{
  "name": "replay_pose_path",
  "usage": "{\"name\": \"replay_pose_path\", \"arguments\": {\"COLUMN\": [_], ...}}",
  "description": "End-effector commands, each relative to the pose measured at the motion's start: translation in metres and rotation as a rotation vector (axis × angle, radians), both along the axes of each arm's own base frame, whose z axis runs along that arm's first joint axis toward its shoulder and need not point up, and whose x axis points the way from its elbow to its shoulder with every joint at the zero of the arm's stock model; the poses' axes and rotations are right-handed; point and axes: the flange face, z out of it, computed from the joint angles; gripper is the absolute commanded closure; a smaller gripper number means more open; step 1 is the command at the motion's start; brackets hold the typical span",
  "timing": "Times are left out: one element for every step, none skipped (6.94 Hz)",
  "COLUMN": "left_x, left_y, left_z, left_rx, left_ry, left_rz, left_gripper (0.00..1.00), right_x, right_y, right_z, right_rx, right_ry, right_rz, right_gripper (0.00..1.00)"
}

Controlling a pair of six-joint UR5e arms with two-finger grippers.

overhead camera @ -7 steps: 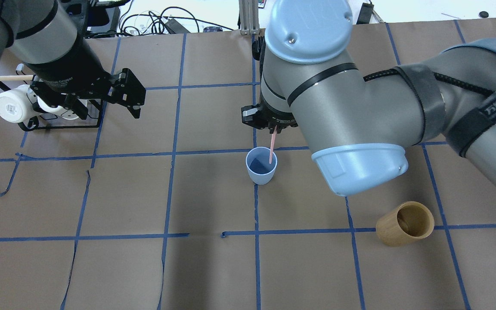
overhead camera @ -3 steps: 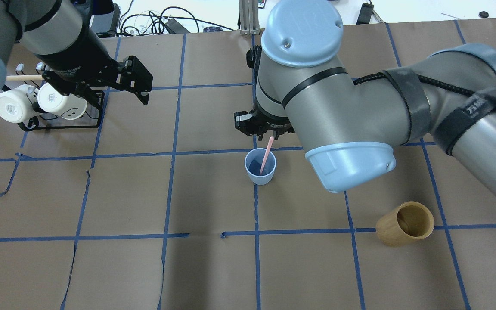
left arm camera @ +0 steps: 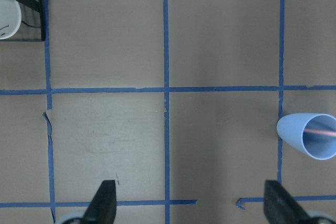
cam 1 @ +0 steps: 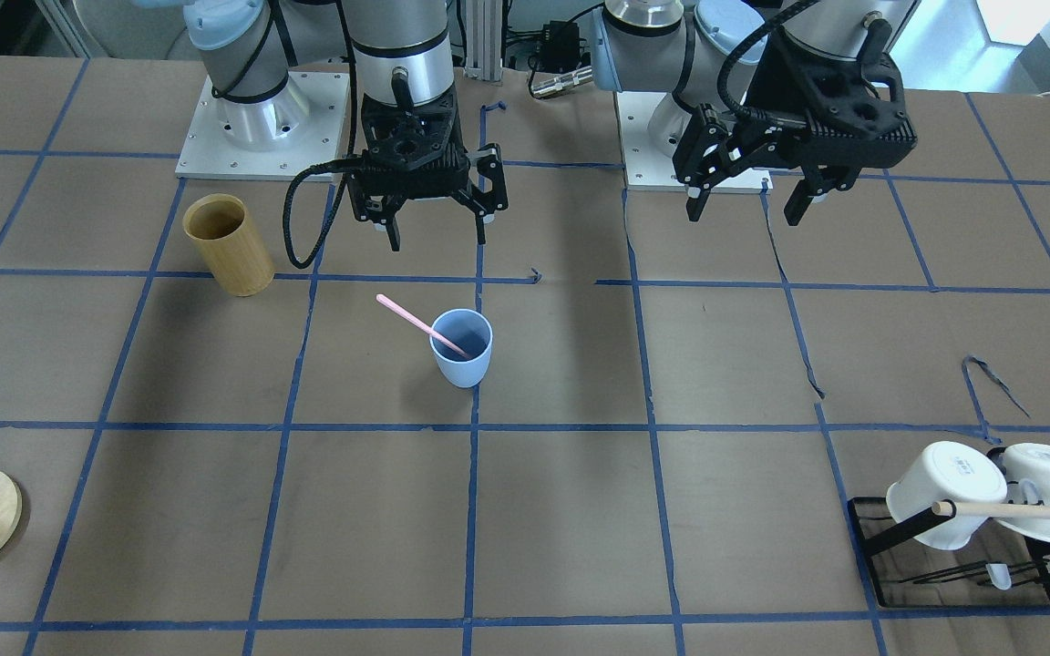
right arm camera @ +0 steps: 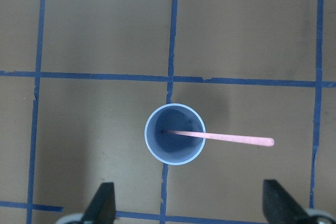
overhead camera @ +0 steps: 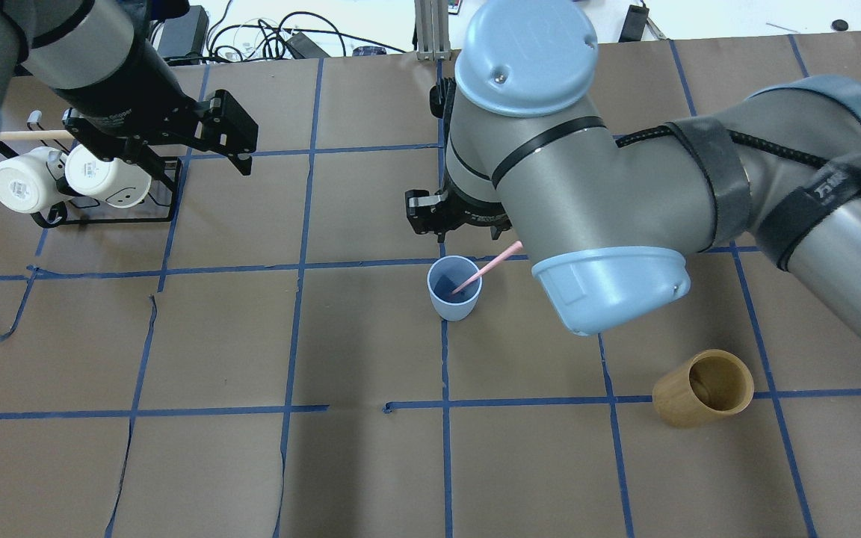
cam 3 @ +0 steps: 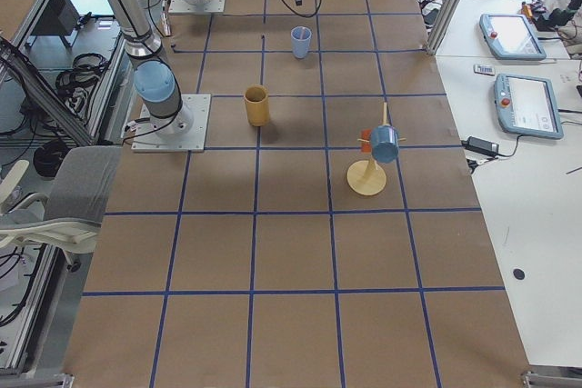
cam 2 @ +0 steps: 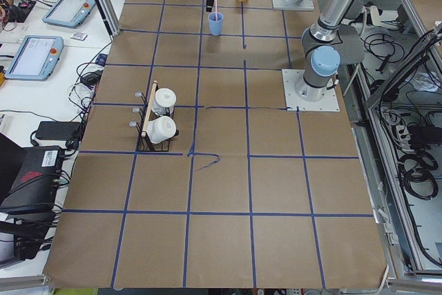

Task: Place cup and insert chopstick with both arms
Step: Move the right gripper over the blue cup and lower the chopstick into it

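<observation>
One chopstick [cam 1: 416, 324] leans in one blue cup [cam 1: 462, 349]; one wooden cup [cam 1: 226, 244] and two mugs [cam 1: 944, 492] stand apart. Left gripper [cam 1: 741, 217] and right gripper [cam 1: 437, 237] are spread, empty.

Robotics lab; teach pendants [cam 2: 31, 56], cable tangles [cam 2: 414, 164] (taped-grid table [cam 2: 276, 191])

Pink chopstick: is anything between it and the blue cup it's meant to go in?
Nothing visible does. The pink chopstick leans inside the blue cup, one end at the bottom, and the right hand hangs open above it, holding nothing.
</observation>
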Motion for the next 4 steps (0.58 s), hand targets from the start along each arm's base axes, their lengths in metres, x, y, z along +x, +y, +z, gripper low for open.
{"name": "replay_pose_path", "arguments": {"left_x": [0.006, 0.012, 0.015, 0.021], "left_y": [-0.002, -0.009, -0.012, -0.014], "left_z": [-0.002, -0.008, -0.009, -0.009], "left_rx": [0.003, 0.006, 0.009, 0.008], "left_ry": [-0.004, -0.001, -0.002, -0.011], "left_rz": [0.011, 0.025, 0.032, 0.043], "left_gripper": [0.0, 0.0, 0.0, 0.0], "right_x": [-0.009, -0.017, -0.024, -0.026], "right_y": [0.016, 0.037, 0.054, 0.067], "right_z": [0.007, 0.02, 0.037, 0.041], "right_rx": [0.078, 0.134, 0.173, 0.262], "right_ry": [0.025, 0.039, 0.052, 0.063], "right_rz": [-0.005, -0.007, -0.007, -0.005], "right_gripper": [0.0, 0.0, 0.0, 0.0]}}
